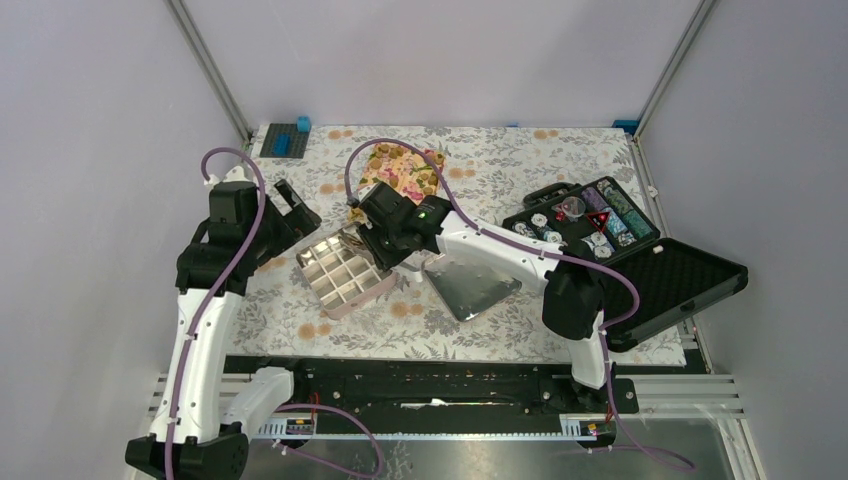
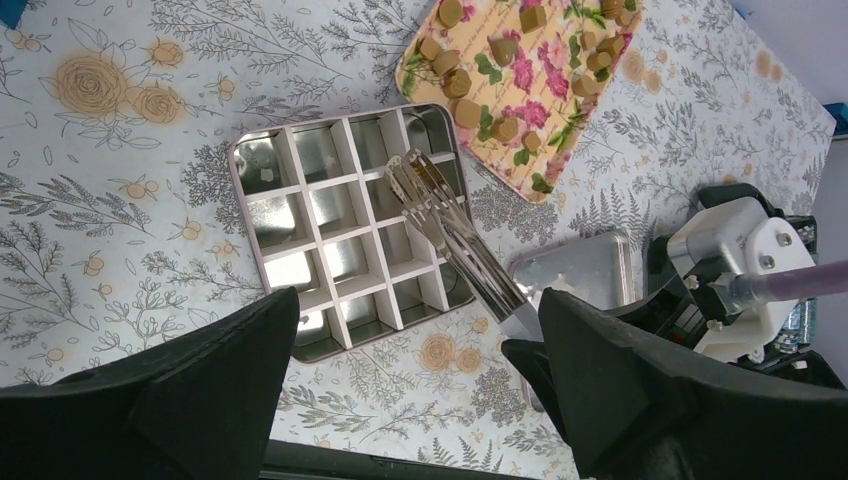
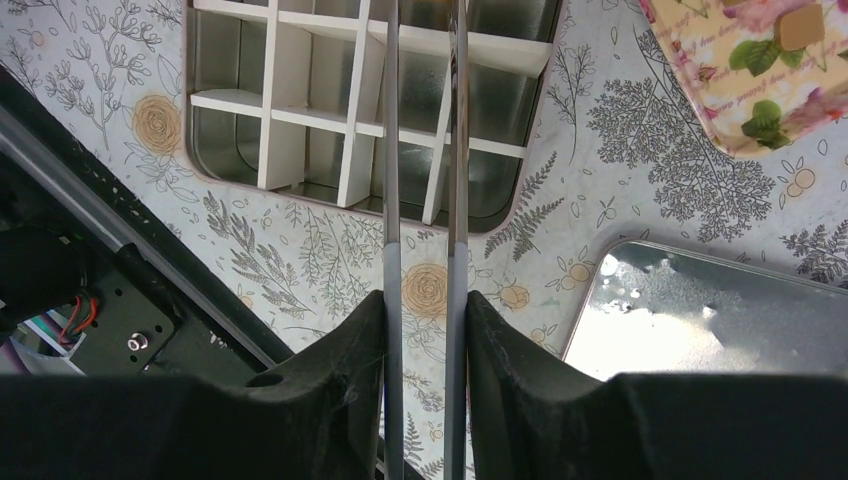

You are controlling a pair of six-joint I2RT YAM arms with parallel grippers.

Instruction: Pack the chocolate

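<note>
— Chocolate [image 2: 459, 82]: found where?
— Sitting as small golden-brown lumps on the flowered tray [image 2: 570, 135], at the far side of the bench [image 2: 120, 200]; scattered loosely, partly touching, partly apart.
— And the divided tin [image 2: 338, 205]?
— Lying flat just on the near side of that tray, close against its edge; cannot tell whether touching; showing bare metal in every cell seen between the white dividers.
— Right pincer [image 3: 425, 305]?
— Clamped narrowly on a pair of metal tongs [image 2: 450, 235], with a finger against each arm; holding them slanted out over the tin, with tips slightly parted above a cell in the row nearest the tray; cannot tell whether touching a divider.
— Left pincer [image 2: 415, 320]?
— Spread wide, gripping nothing; hanging above the bench on the tin's left side, looking down over it.
— Anything else about?
— Shiny lid [image 3: 700, 320] lying flat just right of the tin; open black case [image 1: 660, 280] of striped chips [image 1: 605, 215] further right, well apart from the tray.
</note>
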